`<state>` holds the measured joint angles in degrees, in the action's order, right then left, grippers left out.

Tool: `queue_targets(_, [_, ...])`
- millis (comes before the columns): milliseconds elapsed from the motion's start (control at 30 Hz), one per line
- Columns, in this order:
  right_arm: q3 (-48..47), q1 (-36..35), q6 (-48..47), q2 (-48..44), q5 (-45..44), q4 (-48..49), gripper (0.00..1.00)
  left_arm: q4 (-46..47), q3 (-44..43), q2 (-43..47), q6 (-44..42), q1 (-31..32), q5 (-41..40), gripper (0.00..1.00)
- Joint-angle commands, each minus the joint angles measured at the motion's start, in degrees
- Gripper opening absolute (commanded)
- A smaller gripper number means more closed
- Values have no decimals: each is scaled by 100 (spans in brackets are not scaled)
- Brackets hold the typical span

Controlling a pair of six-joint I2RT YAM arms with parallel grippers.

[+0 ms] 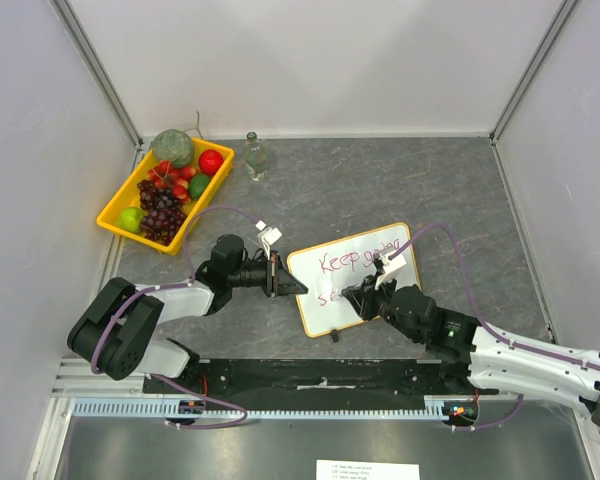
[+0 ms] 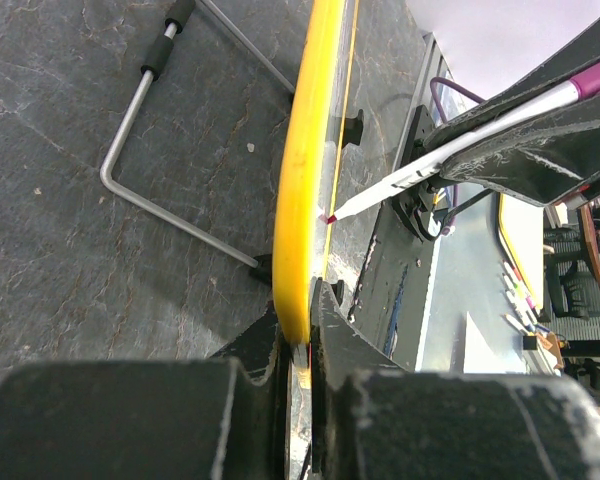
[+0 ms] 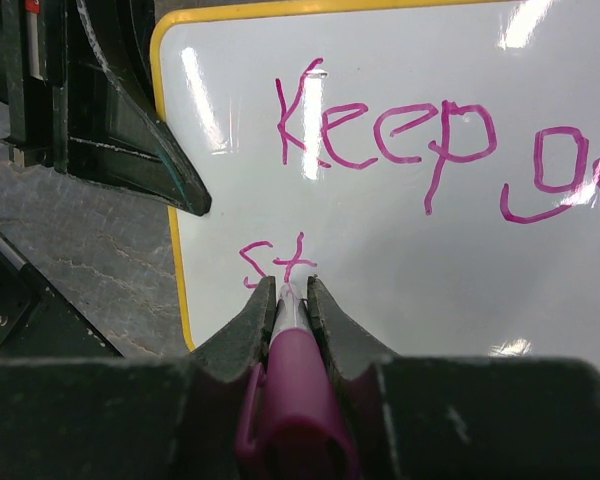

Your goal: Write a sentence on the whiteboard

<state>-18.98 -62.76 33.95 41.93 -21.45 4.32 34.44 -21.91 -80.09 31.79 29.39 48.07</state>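
Note:
The whiteboard (image 1: 316, 312), white with a yellow frame, stands propped up at a tilt on the grey table in front of the arms. It reads "Keep go" with "st" beneath in pink in the right wrist view (image 3: 400, 250). My left gripper (image 1: 292, 284) is shut on the board's left edge; the left wrist view shows the yellow frame (image 2: 302, 180) edge-on between the jaws (image 2: 306, 335). My right gripper (image 3: 293, 288) is shut on a pink marker (image 3: 296, 400), its tip on the board just below the "t". The marker's white barrel (image 2: 420, 175) also shows in the left wrist view.
A yellow fruit tray (image 1: 108, 214) with grapes, apples and other fruit stands at the back left. A small glass bottle (image 1: 255, 158) stands beside it. A bent wire stand (image 2: 130, 170) lies behind the board. White walls enclose the table.

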Motion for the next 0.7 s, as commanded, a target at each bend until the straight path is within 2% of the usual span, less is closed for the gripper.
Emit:
queue_targets(0, [114, 10, -108, 17, -157, -686, 0, -499, 55, -120, -771, 6, -659, 2])
queue_targets(367, [-17, 18, -99, -300, -395, -801, 0, -491, 55, -120, -771, 6, -659, 2])
queue_targets(667, [-702, 10, -293, -370, -307, -836, 0, -499, 55, -112, -771, 6, -659, 2])
